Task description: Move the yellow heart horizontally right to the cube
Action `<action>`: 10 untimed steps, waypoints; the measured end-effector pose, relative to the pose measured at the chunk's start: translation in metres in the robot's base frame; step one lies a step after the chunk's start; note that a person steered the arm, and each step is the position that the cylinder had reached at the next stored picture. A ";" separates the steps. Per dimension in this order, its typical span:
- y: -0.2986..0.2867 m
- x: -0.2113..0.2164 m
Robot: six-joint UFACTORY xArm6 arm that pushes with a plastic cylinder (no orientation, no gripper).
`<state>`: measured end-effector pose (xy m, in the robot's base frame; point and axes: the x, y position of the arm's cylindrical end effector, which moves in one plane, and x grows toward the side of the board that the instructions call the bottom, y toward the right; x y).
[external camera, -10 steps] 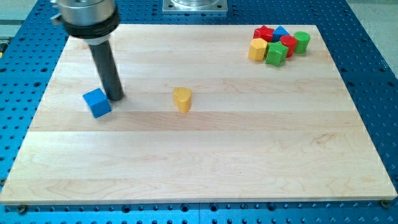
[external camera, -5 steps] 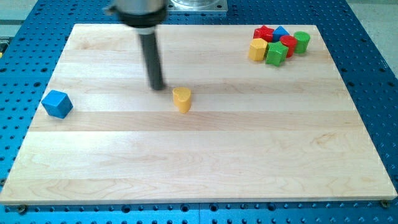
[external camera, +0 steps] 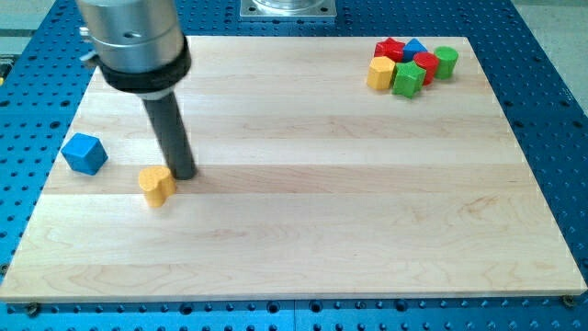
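Note:
The yellow heart (external camera: pixel 157 185) lies on the wooden board (external camera: pixel 303 239) at the view's left, a little below mid-height. The blue cube (external camera: pixel 84 154) sits to its upper left, near the board's left edge. My tip (external camera: pixel 184 174) rests on the board right beside the heart's upper right side, touching or nearly touching it. The dark rod rises from there to the arm's grey head at the view's top left.
A tight cluster of blocks sits at the board's top right corner: a red block (external camera: pixel 390 49), a blue block (external camera: pixel 415 47), a red block (external camera: pixel 425 66), a green cylinder (external camera: pixel 446 62), a yellow block (external camera: pixel 380 73) and a green block (external camera: pixel 408 79).
The blue cube slid left toward the board's edge. My tip then swung right, came back left, and the yellow heart moved left and down, closer to the cube.

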<state>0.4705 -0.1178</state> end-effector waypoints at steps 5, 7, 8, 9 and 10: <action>-0.060 0.058; -0.057 0.058; -0.081 0.059; -0.063 0.059; 0.006 0.044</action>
<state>0.5140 -0.1120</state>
